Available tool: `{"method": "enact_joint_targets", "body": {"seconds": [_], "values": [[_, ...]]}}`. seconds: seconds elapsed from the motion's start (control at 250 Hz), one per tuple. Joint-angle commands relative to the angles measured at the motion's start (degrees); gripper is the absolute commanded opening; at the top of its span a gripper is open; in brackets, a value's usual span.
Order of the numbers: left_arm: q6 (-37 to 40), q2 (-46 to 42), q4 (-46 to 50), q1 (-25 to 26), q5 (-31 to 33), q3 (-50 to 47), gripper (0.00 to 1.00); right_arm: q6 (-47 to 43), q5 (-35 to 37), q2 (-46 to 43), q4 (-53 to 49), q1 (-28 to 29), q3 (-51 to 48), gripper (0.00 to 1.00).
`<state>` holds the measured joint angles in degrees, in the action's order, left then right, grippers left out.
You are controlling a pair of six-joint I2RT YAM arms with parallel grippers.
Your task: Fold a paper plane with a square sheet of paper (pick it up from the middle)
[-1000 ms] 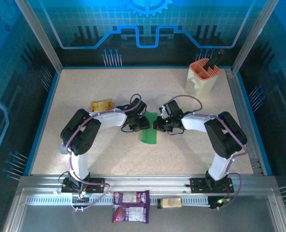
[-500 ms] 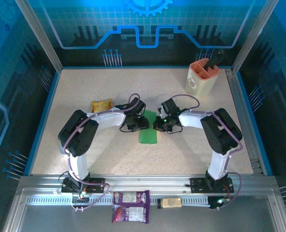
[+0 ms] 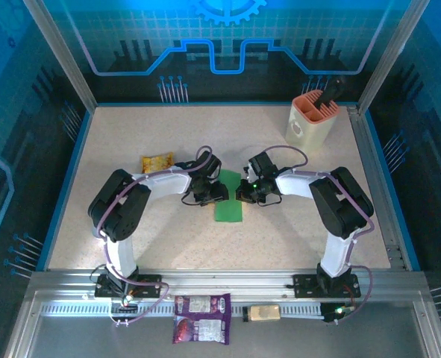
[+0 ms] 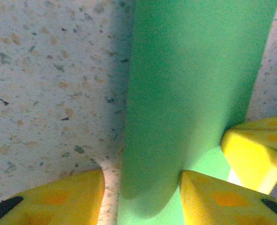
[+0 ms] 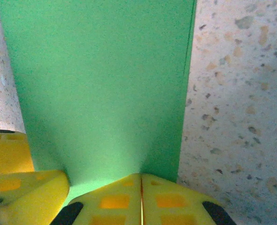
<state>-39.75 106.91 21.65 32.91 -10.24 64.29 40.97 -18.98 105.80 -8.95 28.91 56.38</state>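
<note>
Mid-table (image 3: 130, 142): green paper (image 3: 229, 210), folded into a narrow strip, long axis running from far edge toward near edge. Flanked by left gripper (image 3: 214, 192) on its left long side and right gripper (image 3: 244, 192) on its right long side, both roughly level with the strip's middle, about equally near, both at the paper.

Seen from left wrist: left gripper (image 4: 142, 180) partly open, straddling a raised fold of the green paper (image 4: 190, 84). Sliver of bare table between its left finger (image 4: 58, 197) and the paper, other finger against the green. No clamp.

Seen from right wrist: right gripper (image 5: 140, 180) with jaws pressed tip to tip, green paper (image 5: 101, 79) running into the seam. Likely pinching that long edge.

Judged next: hold the right pinch as anchor, then close or slide the left along the long axis to set the crease. Risk: dragging the thin strip askew.
</note>
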Motion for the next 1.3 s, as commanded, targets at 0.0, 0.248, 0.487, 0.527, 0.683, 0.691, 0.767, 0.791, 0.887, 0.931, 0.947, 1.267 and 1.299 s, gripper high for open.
{"method": "enact_joint_targets", "body": {"seconds": [0.0, 0.248, 0.487, 0.527, 0.683, 0.691, 0.767, 0.791, 0.887, 0.931, 0.947, 1.267, 1.299], "values": [[-0.83, 2.71, 3.34, -0.04, 1.48, 0.78, 0.45, 0.73, -2.12, -1.54, 0.29, -1.19, 0.92, 0.13], [-2.75, 5.99, 6.16, -0.02, 5.91, 2.11, 0.42, 4.23, 3.40, -10.78, 4.80, -3.91, -3.82, 0.23], [-3.46, 8.84, 6.72, -0.08, 5.50, 3.22, 0.43, 5.92, 4.48, -11.85, 5.50, -6.05, -7.81, 0.22], [-3.41, 9.20, 6.78, 0.01, 5.34, 3.38, 0.43, 6.04, 4.48, -11.84, 5.62, -6.14, -7.97, 0.23], [-2.05, 9.96, 5.67, 0.34, 3.56, 3.41, 0.44, 6.01, 3.98, -11.23, 5.69, -6.14, -8.00, 0.22], [-1.90, 10.04, 5.61, 0.32, 3.43, 3.50, 0.44, 6.04, 3.96, -11.18, 5.70, -6.14, -7.96, 0.23], [-0.95, 10.66, 5.95, 0.49, 2.86, 4.04, 0.44, 6.02, 3.78, -11.05, 5.83, -6.14, -8.00, 0.22], [-0.74, 10.85, 6.03, 0.62, 2.72, 4.12, 0.44, 6.04, 3.70, -10.99, 5.90, -6.14, -8.03, 0.23], [-0.05, 11.46, 6.16, 0.69, 2.17, 4.57, 0.45, 5.96, 3.51, -11.04, 6.09, -6.14, -7.83, 0.23], [0.10, 11.78, 6.31, 0.75, 2.04, 4.78, 0.45, 5.89, 3.43, -10.98, 5.98, -6.14, -7.86, 0.23], [0.21, 11.85, 6.30, 0.71, 1.95, 4.87, 0.46, 5.88, 3.43, -11.00, 6.05, -6.14, -7.80, 0.22], [1.68, 14.48, 8.25, 1.28, 2.36, 6.90, 0.47, 5.52, 2.90, -10.66, 6.31, -6.14, -7.75, 0.22], [1.78, 14.59, 8.39, 1.33, 2.37, 7.03, 0.47, 5.50, 2.90, -10.60, 6.29, -6.14, -7.76, 0.23]]}}
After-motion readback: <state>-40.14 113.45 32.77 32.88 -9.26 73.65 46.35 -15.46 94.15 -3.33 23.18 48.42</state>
